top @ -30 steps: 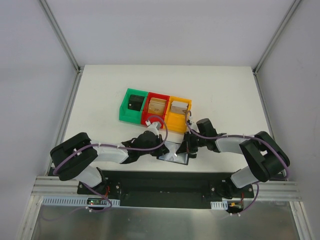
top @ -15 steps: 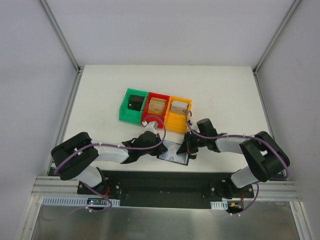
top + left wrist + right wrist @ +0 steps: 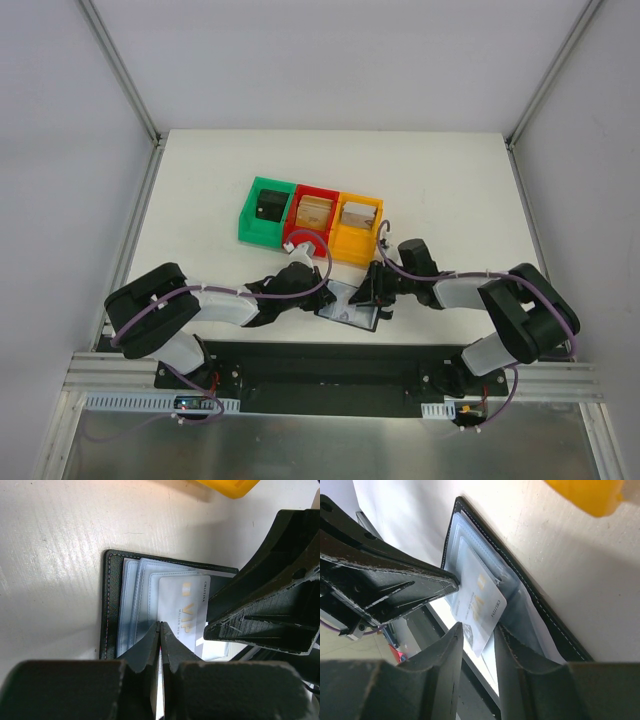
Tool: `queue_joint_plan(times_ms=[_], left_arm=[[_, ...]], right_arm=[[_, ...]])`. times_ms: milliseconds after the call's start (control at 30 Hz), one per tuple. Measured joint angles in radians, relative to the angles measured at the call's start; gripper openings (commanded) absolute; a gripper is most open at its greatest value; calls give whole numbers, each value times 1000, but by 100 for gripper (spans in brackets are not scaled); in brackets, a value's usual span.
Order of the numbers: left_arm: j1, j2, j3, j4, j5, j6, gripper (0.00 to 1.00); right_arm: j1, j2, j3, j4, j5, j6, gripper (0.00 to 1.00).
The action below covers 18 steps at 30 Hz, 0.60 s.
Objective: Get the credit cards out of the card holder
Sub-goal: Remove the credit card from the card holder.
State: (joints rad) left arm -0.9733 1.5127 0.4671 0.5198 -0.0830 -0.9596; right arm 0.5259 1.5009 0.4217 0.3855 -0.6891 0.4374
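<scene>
A black card holder point(image 3: 350, 303) lies open near the table's front edge, its clear sleeves point(image 3: 134, 605) showing. A white VIP card point(image 3: 184, 611) sticks partway out of a sleeve; it also shows in the right wrist view point(image 3: 479, 600). My left gripper point(image 3: 160, 625) is shut, its tips resting on the sleeves beside the card's edge. My right gripper point(image 3: 477, 626) is narrowly open, with the card's free corner lying between its fingers point(image 3: 512, 650) and not pinched. In the top view the left gripper point(image 3: 318, 299) and the right gripper point(image 3: 372, 298) meet over the holder.
A green bin point(image 3: 266, 208), a red bin point(image 3: 313, 214) and a yellow bin point(image 3: 357, 222) stand in a row just behind the holder, each holding a small item. The table's front edge point(image 3: 340, 335) lies just in front of the holder.
The left gripper has hardly moved. The right wrist has drawn back a little to the right. The white patch at the holder's front edge no longer shows from above.
</scene>
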Motion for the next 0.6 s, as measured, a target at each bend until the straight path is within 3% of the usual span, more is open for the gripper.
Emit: queue_joint_plan(times_ms=[600], left_arm=[[0, 4, 0, 4, 0, -19, 0]], right_arm=[[-11, 23, -57, 163, 14, 129, 18]])
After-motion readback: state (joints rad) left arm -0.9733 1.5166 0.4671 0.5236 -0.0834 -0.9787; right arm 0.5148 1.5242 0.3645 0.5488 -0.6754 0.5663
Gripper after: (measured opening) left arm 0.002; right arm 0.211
